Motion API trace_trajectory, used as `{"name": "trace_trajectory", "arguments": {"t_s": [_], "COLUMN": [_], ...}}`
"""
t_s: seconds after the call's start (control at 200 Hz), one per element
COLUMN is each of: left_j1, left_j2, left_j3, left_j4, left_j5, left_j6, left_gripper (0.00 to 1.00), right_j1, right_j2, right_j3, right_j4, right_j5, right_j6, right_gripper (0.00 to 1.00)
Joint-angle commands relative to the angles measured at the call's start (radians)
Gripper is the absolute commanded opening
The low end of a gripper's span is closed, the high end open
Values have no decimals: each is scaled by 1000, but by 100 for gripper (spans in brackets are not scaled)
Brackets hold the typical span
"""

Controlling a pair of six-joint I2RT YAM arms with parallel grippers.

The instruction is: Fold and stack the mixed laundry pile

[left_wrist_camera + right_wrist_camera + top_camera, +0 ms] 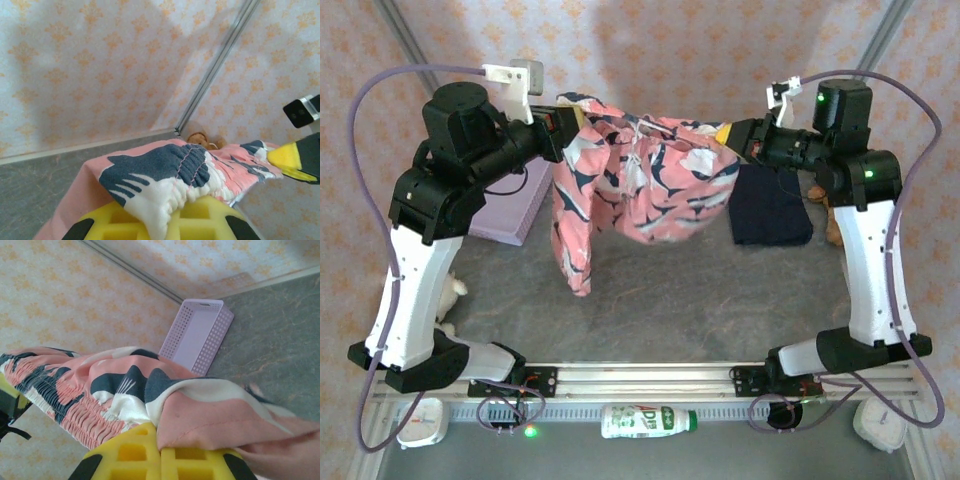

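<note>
Aloft, left gripper (pixel 565 135) and right gripper (pixel 728 134) each pinch the shark-print garment (pixel 650 185), jaws pressed together on cloth; the navy garment (pixel 770 205) lies on the table (pixel 670 300) at three o'clock.

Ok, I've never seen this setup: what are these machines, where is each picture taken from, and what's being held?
Two robot arms, bolted at the near edge of a table. The top view looks down from above and behind them; the other two come from cameras on each wrist. The left tool and right tool are both shut on the pink garment, holding it stretched in the air between them. On the table lie a navy garment and a lavender basket.
</note>
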Motion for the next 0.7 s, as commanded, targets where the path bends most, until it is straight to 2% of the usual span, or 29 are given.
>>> {"name": "trace_trajectory", "arguments": {"t_s": [0.0,0.21,0.34,0.37,0.39,0.4,0.425,0.44,0.465,0.515,0.555,0.62,0.696], "left_j1": [20,120,129,129,129,130,129,130,130,130,131,130,128], "left_j2": [65,387,691,768,809,836,889,929,981,1051,1068,1046,975], "left_j3": [18,164,365,425,469,492,552,589,647,721,722,654,514], "left_j4": [60,-45,-182,-211,-229,-239,-266,-291,-318,-353,-355,-330,-269], "left_j5": [-100,-118,-242,-252,-250,-248,-248,-250,-243,-221,-206,-176,-136], "left_j6": [-14,-111,-98,-101,-102,-104,-119,-135,-154,-182,-202,-217,-223], "left_gripper": [0,0,0,11,28,41,63,83,97,100,100,100,100], "right_j1": [-20,-29,-29,-29,-29,-29,-29,-29,-30,-36,-39,-40,-38], "right_j2": [61,349,541,577,600,610,633,646,669,704,722,728,688], "right_j3": [-48,0,61,78,89,93,103,108,122,142,151,148,65], "right_j4": [40,124,193,203,206,207,207,204,193,168,147,110,120], "right_j5": [99,268,388,425,455,469,512,541,584,640,670,677,644], "right_j6": [48,163,189,186,184,179,166,158,154,131,119,92,62], "right_gripper": [0,0,0,0,0,1,9,16,26,42,50,53,53]}}
